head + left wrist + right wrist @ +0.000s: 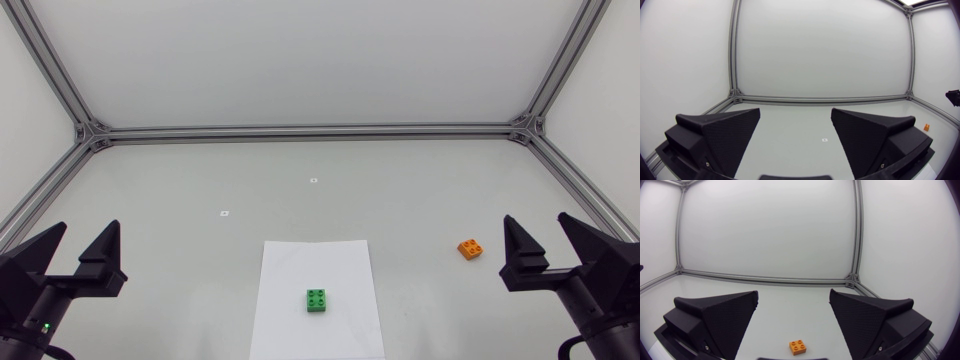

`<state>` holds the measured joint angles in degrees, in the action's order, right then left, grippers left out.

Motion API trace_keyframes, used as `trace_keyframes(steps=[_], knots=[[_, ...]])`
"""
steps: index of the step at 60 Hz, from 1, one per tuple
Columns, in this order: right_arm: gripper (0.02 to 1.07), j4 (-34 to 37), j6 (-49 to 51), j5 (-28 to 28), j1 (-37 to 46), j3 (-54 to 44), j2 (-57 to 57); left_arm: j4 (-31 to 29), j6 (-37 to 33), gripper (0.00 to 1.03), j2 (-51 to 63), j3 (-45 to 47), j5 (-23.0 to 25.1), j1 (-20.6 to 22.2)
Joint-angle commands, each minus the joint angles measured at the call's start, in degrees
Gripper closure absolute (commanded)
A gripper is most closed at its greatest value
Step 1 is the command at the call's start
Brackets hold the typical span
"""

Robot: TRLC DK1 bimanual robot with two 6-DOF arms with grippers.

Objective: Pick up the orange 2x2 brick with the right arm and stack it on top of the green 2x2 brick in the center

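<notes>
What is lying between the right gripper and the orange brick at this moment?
Nothing: the stretch from the right gripper to the orange brick is bare table. The head view shows it, and the right wrist view agrees.

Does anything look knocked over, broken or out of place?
Nothing stands out. The green brick sits studs-up on the white sheet; the orange brick lies studs-up near the right pincer. That and the left pincer are open and empty.

Pale grey bench [180,170]. A white paper sheet [296,268] lies flat at its near middle, and the orange 2x2 brick [470,248] sits studs up on the bare surface well to the sheet's right. Two tiny white tags [313,180] lie farther back, apart from each other.
</notes>
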<state>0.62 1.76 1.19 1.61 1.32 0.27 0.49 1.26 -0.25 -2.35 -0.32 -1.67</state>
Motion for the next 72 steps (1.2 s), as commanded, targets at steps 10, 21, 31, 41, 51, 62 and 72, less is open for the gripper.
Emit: trace_keyframes(steps=[10, 21, 31, 41, 51, 62, 72], knots=[[0.05, -0.6, 0.6, -0.4, 0.3, -1.4, -0.7, -0.8, -0.7, 0.04, -0.5, 2.3, 0.2, -0.3], [0.06, -1.0, 0.6, -0.4, 0.3, -0.9, -0.7, -0.8, -0.7, 0.04, -0.5, 2.3, 0.2, -0.3], [0.06, -0.9, 0.5, -0.4, 0.2, 1.3, -0.6, -0.8, -0.7, 0.04, -0.5, 2.3, 0.2, -0.3], [0.06, 1.6, 0.5, -0.4, 0.2, 6.2, 0.7, -0.8, -0.7, 0.04, -0.5, 2.3, 0.2, -0.3], [0.06, 3.8, 0.5, -0.4, 0.1, 12.4, 6.1, -0.8, -0.7, 0.04, -0.5, 2.3, 0.2, -0.3], [0.06, 7.8, 0.5, 0.0, -0.1, 21.3, 15.1, -0.8, -0.7, 0.04, -0.5, 2.3, 0.2, -0.3], [0.06, 12.7, -1.9, 0.1, -0.3, 29.7, 24.8, -0.8, -0.7, 0.04, -0.5, 2.3, 0.2, -0.3]])
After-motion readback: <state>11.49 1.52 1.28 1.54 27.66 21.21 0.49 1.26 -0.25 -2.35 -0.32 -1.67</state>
